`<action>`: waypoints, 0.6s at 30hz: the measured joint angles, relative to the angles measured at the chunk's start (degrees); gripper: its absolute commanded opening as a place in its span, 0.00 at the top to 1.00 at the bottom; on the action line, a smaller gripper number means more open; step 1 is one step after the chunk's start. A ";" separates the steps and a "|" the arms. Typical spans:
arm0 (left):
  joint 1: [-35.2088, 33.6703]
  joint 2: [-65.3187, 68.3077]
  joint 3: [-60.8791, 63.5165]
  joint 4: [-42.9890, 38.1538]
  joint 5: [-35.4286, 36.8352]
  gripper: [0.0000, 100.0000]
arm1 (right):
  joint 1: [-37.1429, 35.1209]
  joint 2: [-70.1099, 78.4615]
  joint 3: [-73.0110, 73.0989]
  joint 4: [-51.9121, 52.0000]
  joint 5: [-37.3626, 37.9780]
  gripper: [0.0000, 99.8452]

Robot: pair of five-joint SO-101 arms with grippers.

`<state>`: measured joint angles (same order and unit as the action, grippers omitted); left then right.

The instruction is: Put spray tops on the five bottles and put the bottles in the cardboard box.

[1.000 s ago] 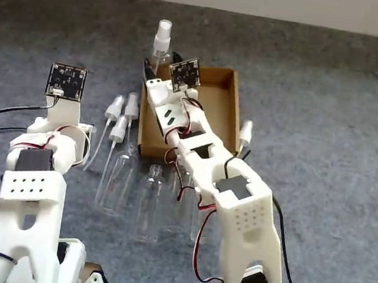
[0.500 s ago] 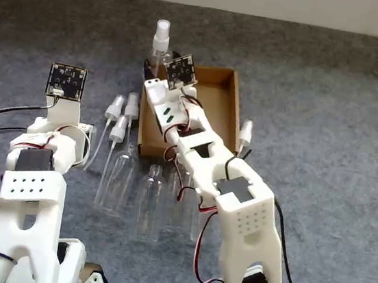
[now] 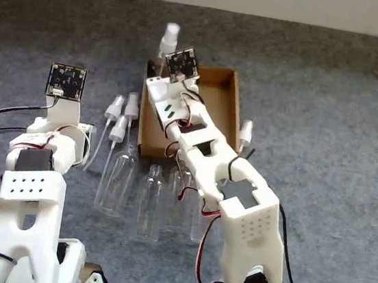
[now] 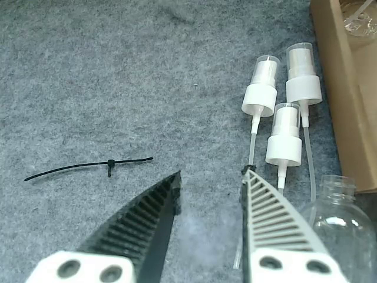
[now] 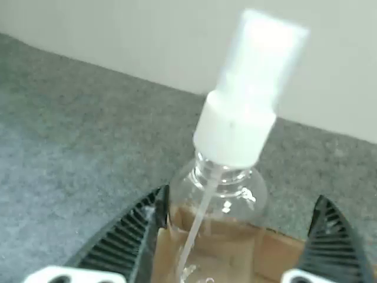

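Progress check: 1 of 5 done, by my count. 1 bottle (image 3: 166,45) has its spray top on and stands upright at the far end of the cardboard box (image 3: 219,93). In the right wrist view you can see brown cardboard through the clear body, so I'd say it's inside, though I can't swear to it.

The right pincer (image 5: 241,197) is spread wide around it, 1 jaw right at the bottle's side and the other apart, so it's not pinching anything. The left pincer (image 4: 211,173) is spread too and empty, hovering over the table (image 3: 328,131) just beside 3 loose spray tops (image 4: 284,141). A 4th top (image 3: 246,131) lies on the other side of the box.

The bare bottles (image 3: 149,199) lie by the box's near end. I count 3 plainly, with more tucked under the right arm. So I reckon there are 4 cappings and 4 drops left.
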<state>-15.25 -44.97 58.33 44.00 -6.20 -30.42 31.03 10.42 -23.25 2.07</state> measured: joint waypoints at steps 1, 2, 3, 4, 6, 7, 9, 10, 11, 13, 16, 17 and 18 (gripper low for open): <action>0.00 0.00 0.00 0.00 0.00 0.84 | 0.00 -0.62 0.00 1.49 0.00 0.68; 0.00 0.00 0.00 0.00 0.00 0.84 | 0.00 -1.05 0.00 3.08 -0.09 0.68; 0.00 0.00 0.00 0.00 0.00 0.84 | 0.00 -1.41 0.00 4.48 -0.09 0.68; 0.00 0.00 0.00 0.00 0.00 0.84 | 0.00 -1.85 0.00 5.89 -0.09 0.68; 0.00 0.00 0.00 0.00 0.00 0.84 | 0.00 -2.99 0.00 7.74 -0.09 0.68; 0.00 0.00 0.00 0.00 0.00 0.84 | 0.00 -3.60 0.00 8.44 -0.09 0.68; 0.00 0.00 0.00 0.00 0.00 0.84 | 0.00 -5.54 0.00 10.37 -0.09 0.68; 0.00 0.00 0.00 0.00 0.00 0.84 | 0.00 -6.51 0.00 11.60 -0.09 0.68; 0.00 0.00 0.00 0.00 0.00 0.84 | 0.00 -7.47 0.00 12.92 -0.09 0.68; 0.00 0.00 0.00 0.00 0.00 0.84 | 0.00 -9.41 0.00 16.00 -0.09 0.68; 0.00 0.00 0.00 0.00 0.00 0.84 | 0.00 -12.31 0.00 21.45 -0.09 0.68; 0.00 0.00 0.00 0.00 0.00 0.84 | 0.00 -13.54 0.00 23.38 -0.09 0.68; 0.00 0.00 0.00 0.00 0.00 0.84 | 0.00 -14.86 0.00 25.32 -0.09 0.68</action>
<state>-15.25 -44.97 58.33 44.00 -6.20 -30.42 16.18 10.42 2.07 1.98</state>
